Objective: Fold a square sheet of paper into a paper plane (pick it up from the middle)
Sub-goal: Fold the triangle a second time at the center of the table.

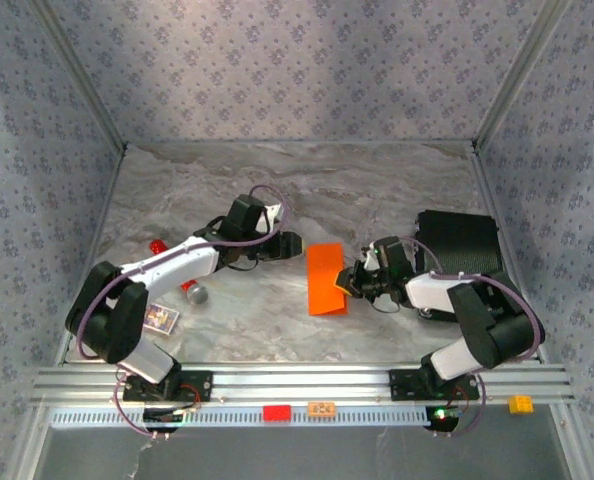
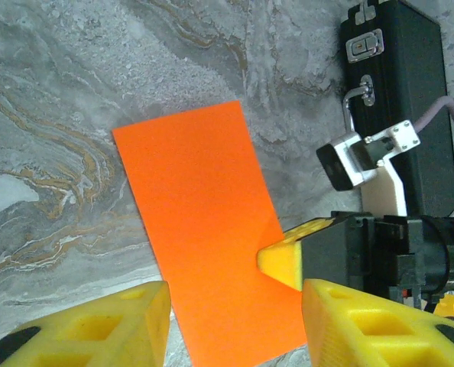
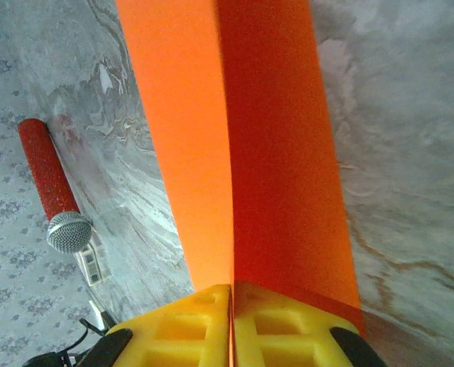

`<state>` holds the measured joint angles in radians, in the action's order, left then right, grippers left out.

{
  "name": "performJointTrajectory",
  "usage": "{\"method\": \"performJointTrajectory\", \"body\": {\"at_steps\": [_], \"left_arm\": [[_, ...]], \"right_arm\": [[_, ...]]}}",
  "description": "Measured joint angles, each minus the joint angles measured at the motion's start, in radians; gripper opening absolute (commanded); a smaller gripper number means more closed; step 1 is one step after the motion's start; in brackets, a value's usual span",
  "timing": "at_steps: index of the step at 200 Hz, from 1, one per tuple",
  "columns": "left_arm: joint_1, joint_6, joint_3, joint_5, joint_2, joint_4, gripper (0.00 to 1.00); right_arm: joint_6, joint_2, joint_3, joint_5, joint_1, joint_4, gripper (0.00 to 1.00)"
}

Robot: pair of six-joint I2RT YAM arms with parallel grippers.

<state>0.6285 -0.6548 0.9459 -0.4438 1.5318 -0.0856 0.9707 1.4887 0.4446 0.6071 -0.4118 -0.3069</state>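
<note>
From above, the square sheet of paper (image 1: 327,278), seemingly doubled, lies centred on the table (image 1: 227,190); the left wrist shows the left gripper (image 2: 235,325) spread over it; the right wrist shows the right gripper (image 3: 231,294) pinching its fold, which I'd grip firmly while creasing.

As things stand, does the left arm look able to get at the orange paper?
Likely yes. The left gripper is open close beside the orange paper, with nothing between them. The right gripper is shut on the paper's opposite edge, leaving the left arm's side free.
</note>
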Motion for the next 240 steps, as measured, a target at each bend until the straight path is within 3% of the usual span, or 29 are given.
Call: {"method": "performJointTrajectory", "body": {"at_steps": [138,163,198,217,240], "left_arm": [[0.075,0.054,-0.046,0.087,-0.053,0.011,0.53],[0.095,0.079,-0.046,0.101,-0.053,0.009,0.53],[0.120,0.117,-0.046,0.114,-0.053,0.007,0.54],[0.159,0.158,-0.058,0.153,-0.059,0.018,0.54],[0.269,0.235,-0.105,0.229,-0.093,0.046,0.55]], "right_arm": [[0.095,0.013,-0.012,-0.036,-0.005,-0.123,0.04],[0.153,0.018,-0.030,-0.078,-0.029,-0.165,0.05],[0.171,0.019,-0.033,-0.092,-0.041,-0.172,0.14],[0.153,0.017,-0.032,-0.084,-0.028,-0.156,0.17],[0.116,0.015,-0.029,-0.052,-0.001,-0.126,0.17]]}}
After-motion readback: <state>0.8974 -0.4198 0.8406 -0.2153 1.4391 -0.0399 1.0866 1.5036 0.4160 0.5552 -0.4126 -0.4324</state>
